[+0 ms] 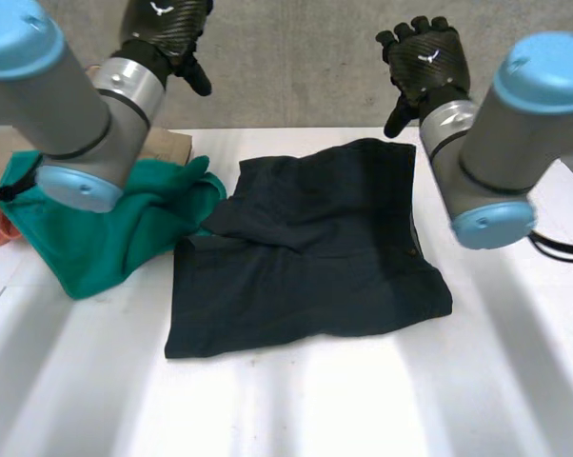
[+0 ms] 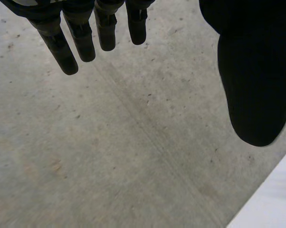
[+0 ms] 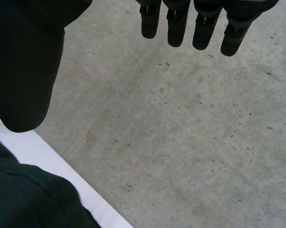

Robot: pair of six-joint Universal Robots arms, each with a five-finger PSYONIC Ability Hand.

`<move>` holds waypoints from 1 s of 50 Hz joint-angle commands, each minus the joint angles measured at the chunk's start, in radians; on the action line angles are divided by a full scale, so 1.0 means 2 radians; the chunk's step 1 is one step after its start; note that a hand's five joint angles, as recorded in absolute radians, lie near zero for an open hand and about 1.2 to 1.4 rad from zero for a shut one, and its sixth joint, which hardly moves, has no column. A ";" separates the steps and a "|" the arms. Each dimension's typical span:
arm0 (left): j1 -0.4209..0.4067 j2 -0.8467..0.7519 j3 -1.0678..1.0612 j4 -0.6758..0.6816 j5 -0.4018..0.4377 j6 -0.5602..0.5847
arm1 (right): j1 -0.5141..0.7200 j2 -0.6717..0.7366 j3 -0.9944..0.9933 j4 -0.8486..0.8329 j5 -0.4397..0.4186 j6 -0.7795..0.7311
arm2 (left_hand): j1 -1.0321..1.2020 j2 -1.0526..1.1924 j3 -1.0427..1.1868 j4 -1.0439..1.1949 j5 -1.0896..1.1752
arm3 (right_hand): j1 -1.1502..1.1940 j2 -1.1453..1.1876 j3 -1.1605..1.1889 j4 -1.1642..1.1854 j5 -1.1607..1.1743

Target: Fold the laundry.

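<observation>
Asker: Laundry placement is wanted, widest thing first.

Answerer: A white table (image 1: pixel 515 381) is spread across the head view. A black garment (image 1: pixel 306 257) is laid at its middle, loosely flattened, with one flap turned over on its left part. A crumpled teal-green cloth (image 1: pixel 106 228) is heaped beside it, touching its left edge and partly covered by the left arm.

Asker: How are the hands placed relative to the black garment?

Answerer: Both are raised beyond the table's far edge, well apart from the garment, facing a concrete wall (image 2: pixel 133 152). The left hand (image 1: pixel 167 29) is held behind the green cloth. Its fingers (image 2: pixel 81 40) are seen straight, spread from the thumb, with nothing grasped. The right hand (image 1: pixel 424 62) is held past the garment's far right corner. Its fingers (image 3: pixel 202 28) are likewise extended and nothing is held. In its wrist view, the garment is seen near the thumb.
</observation>
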 commanded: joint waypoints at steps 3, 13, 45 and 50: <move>-0.008 0.173 -0.209 -0.067 0.015 0.022 | -0.024 -0.116 0.085 0.130 -0.069 -0.062 | 0.001 -0.009 -0.011 -0.007 -0.019 | -0.025 -0.018 -0.017 -0.017 -0.024; -0.039 0.300 -0.454 -0.183 0.031 0.034 | -0.063 -0.209 0.263 0.252 -0.140 -0.096 | 0.203 0.194 0.191 0.195 0.184 | 0.164 0.171 0.172 0.172 0.165; -0.038 0.141 -0.534 -0.015 -0.041 0.079 | -0.099 -0.136 0.492 -0.079 -0.181 -0.123 | 0.221 0.212 0.209 0.213 0.202 | 0.159 0.166 0.167 0.167 0.160; -0.044 0.131 -0.522 0.009 -0.041 0.088 | -0.093 -0.124 0.482 -0.095 -0.179 -0.123 | 0.252 0.243 0.240 0.244 0.232 | 0.165 0.172 0.173 0.172 0.166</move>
